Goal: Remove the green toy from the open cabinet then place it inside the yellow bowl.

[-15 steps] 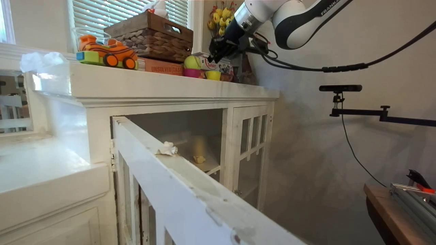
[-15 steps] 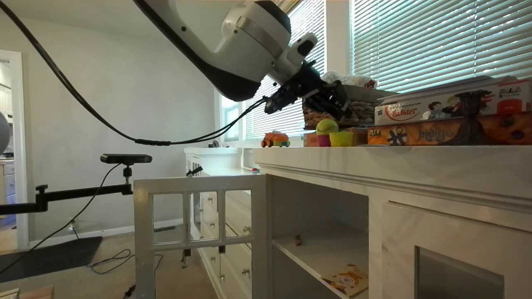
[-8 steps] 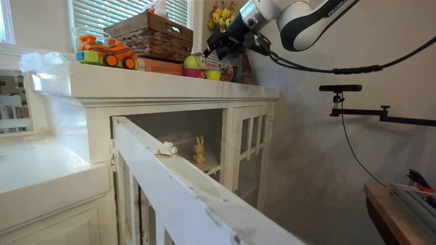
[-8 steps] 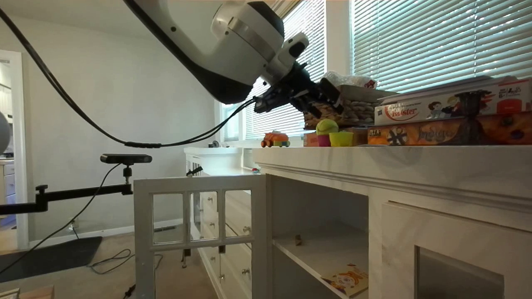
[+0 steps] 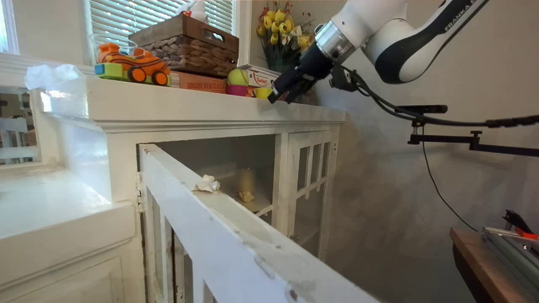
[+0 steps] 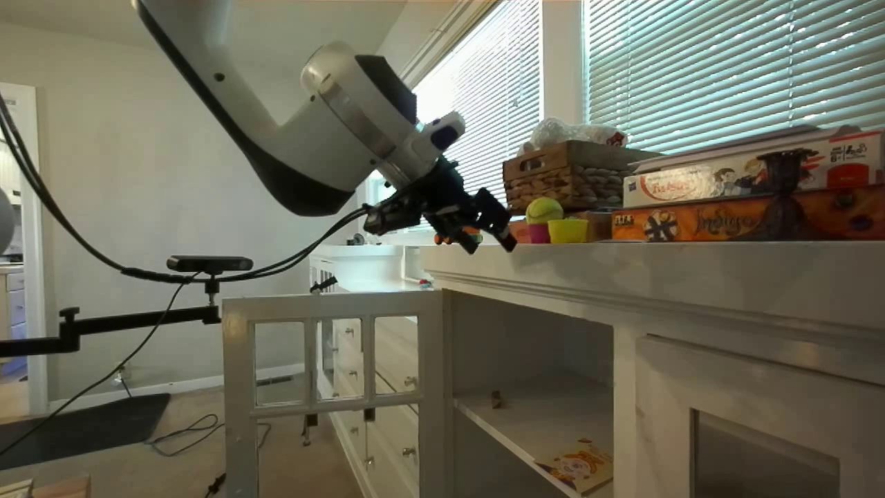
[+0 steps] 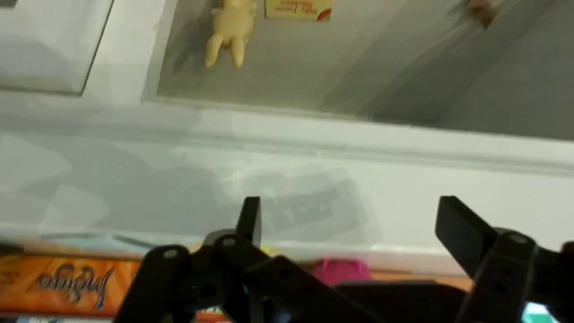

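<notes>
The white cabinet (image 5: 198,107) has its door swung wide. On its broad top stands the yellow bowl (image 6: 567,231), a small cup-like one; what lies inside it is hidden. The green toy does not show where I can make it out; it is hidden or out of view. In front of the cabinet top's edge, short of the bowl, hangs my gripper (image 6: 491,245). Its fingers are spread far apart in the wrist view, with nothing between them. A pale yellow bunny figure (image 7: 231,24) sits on the cabinet shelf, its upper part blurred in an exterior view.
A yellow-green ball (image 6: 544,210) rests on a magenta cup (image 6: 538,234) beside the bowl. Nearby are game boxes (image 6: 747,214), a wicker basket (image 5: 198,54), an orange toy car (image 5: 134,63) and yellow flowers (image 5: 280,27). The open door (image 5: 236,235) juts out below.
My gripper has drawn back from above the cabinet top, sinking lower and away from the cups. Its fingers have parted. The bowl, ball and door stay put.
</notes>
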You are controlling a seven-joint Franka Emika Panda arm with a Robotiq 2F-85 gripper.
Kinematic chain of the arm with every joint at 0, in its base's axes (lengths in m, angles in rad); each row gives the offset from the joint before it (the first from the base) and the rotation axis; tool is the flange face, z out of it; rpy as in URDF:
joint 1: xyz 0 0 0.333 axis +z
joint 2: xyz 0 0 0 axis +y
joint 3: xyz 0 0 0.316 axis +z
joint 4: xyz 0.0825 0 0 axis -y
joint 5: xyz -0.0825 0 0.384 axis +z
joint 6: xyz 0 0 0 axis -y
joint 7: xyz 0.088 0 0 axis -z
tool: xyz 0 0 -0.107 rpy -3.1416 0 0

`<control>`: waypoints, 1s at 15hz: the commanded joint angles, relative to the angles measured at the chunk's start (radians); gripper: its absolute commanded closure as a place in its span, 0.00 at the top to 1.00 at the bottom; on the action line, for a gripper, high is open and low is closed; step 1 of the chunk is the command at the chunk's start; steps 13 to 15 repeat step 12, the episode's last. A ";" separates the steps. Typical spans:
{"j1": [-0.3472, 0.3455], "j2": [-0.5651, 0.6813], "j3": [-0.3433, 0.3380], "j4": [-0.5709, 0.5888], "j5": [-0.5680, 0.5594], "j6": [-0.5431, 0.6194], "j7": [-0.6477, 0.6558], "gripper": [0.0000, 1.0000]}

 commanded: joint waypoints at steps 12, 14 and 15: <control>0.110 -0.011 -0.122 -0.188 0.010 0.029 -0.056 1.00; 0.110 -0.011 -0.122 -0.188 0.010 0.029 -0.056 1.00; 0.110 -0.011 -0.122 -0.188 0.010 0.029 -0.056 1.00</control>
